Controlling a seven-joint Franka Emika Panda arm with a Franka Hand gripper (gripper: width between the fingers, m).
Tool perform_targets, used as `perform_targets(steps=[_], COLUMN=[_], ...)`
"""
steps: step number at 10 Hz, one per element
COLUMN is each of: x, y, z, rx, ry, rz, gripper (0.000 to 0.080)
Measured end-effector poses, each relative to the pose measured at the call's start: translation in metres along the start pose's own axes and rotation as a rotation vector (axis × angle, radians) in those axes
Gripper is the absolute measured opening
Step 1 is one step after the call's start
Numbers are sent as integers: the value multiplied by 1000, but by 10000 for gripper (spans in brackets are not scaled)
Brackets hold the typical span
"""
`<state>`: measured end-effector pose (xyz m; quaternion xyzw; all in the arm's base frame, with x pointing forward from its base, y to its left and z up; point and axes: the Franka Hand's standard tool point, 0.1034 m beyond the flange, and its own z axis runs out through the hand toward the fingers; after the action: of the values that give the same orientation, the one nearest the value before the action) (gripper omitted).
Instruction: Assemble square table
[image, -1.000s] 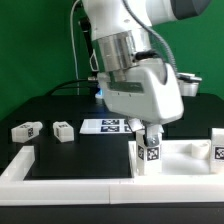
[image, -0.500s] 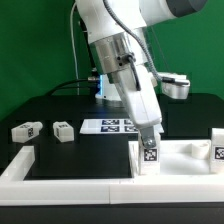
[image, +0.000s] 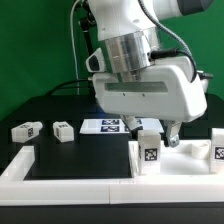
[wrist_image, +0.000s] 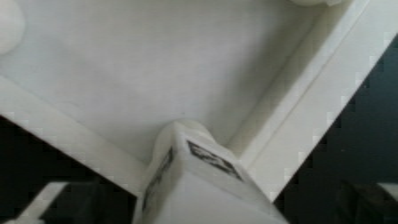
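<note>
Exterior view | hand (image: 169, 138) just beside upright leg (image: 149, 153) at tabletop (image: 186, 165) corner | hand opening: open

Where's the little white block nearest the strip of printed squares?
On the exterior view's left half, that leg lies between the marker board and another leg.

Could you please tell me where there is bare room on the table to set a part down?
The black table is bare between the loose legs, the marker board, the front rail and the tabletop. Crowded: the tabletop's corner, where the upright leg stands beside the gripper.
</note>
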<state>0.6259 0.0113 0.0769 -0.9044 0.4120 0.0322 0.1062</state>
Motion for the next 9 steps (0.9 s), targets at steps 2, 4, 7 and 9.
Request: perform_targets(steps=[2, 4, 7, 9], x=[3, 8, 7, 7], y=[1, 1, 4, 4], z=[-1, -1, 6, 6], rx=[-31, -47, -46, -44], ry=[21, 41, 81, 83], rz=[-286, -576, -657, -623], gripper=[648, 648, 639, 448])
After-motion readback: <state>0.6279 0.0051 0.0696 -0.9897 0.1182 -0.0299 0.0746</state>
